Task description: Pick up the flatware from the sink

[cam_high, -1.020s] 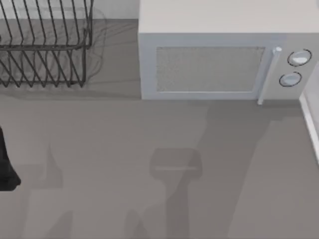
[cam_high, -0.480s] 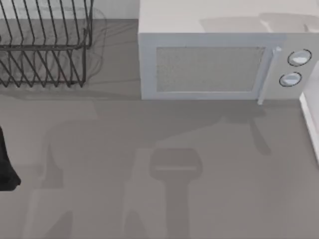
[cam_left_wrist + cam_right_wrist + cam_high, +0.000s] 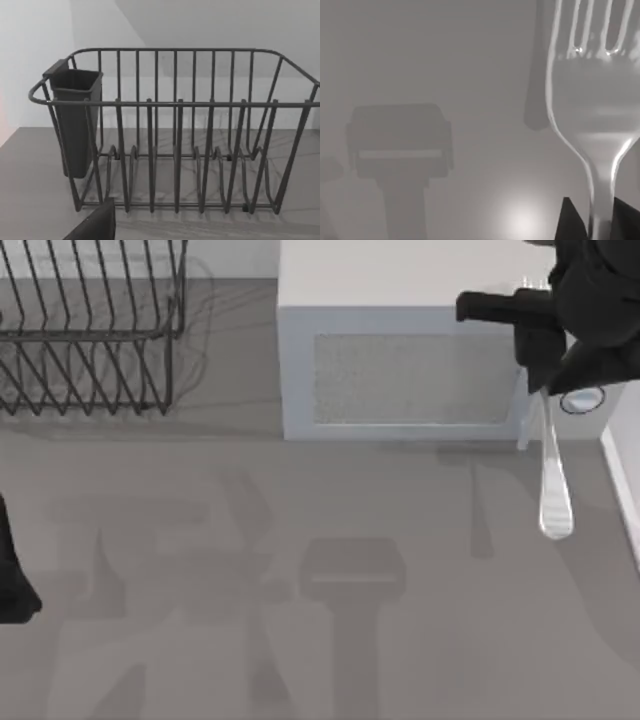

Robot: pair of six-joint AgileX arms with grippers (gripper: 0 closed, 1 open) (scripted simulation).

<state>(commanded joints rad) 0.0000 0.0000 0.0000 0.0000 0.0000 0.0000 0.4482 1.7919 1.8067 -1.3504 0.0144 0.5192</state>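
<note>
The right arm's black two-finger gripper (image 3: 540,365) sits up at two o'clock in the top view, over the front corner of the boxy white microwave (image 3: 400,350), and it is clamped tight on the flatware (image 3: 552,475), a thin, pale silver-white metal fork. The fork hangs from the gripper above the grey surface (image 3: 300,640), its neck pinched in the jaws, the handle end pointing toward five o'clock, clear of the surface, with its slim shadow lying just beside it. In the right wrist view the fork (image 3: 592,115) looms large: glossy, narrow neck squeezed between two dark fingertips (image 3: 570,222), widening out to its slotted tines. The left gripper (image 3: 12,580) is parked at the nine o'clock edge; whether its fingers are apart I cannot tell. The dark wire dish rack (image 3: 90,330) stands at eleven o'clock.
</note>
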